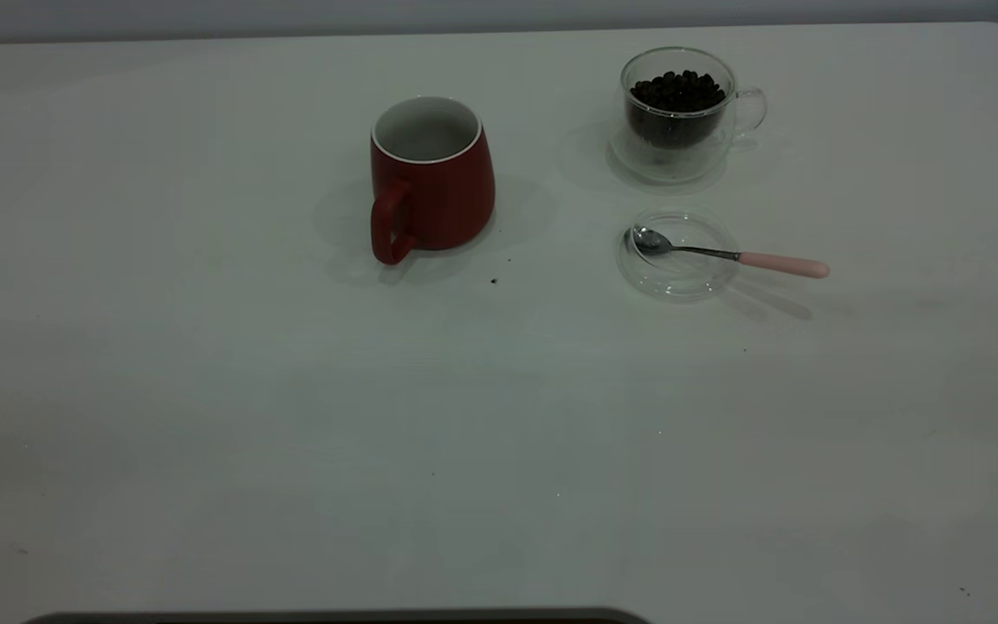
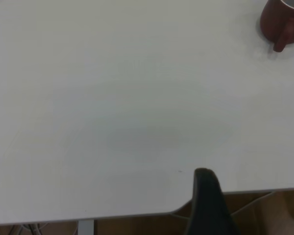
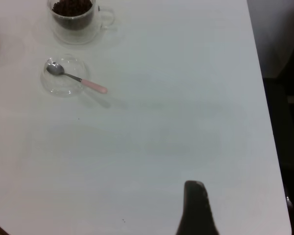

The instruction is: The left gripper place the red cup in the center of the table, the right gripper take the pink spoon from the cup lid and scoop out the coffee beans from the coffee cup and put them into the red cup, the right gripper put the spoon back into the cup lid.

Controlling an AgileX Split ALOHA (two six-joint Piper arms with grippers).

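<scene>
The red cup (image 1: 432, 178) stands upright on the white table (image 1: 204, 390), a little left of the middle and toward the far side, its loop handle turned to the near-left and its white inside showing no beans. To its right, farther back, sits the clear coffee cup (image 1: 679, 113), its small handle pointing right and a dark heap of coffee beans (image 1: 677, 91) filling it. Just in front of that cup lies the cup lid (image 1: 677, 276), flat on the table, and the pink spoon (image 1: 729, 254) rests across it: the shiny bowl sits inside the lid toward its left, while the pale pink handle sticks out over the rim to the right. A few dark specks dot the tabletop near the red cup's handle. Neither arm shows in the outside view. In the left wrist view only one dark finger of the left gripper (image 2: 208, 203) pokes in over the near table edge, well away from the red cup, and in the right wrist view one dark finger of the right gripper (image 3: 196, 208) hangs over bare table, well apart from the spoon. I cannot tell how wide either one is open; neither has hold of anything I can see.
</scene>
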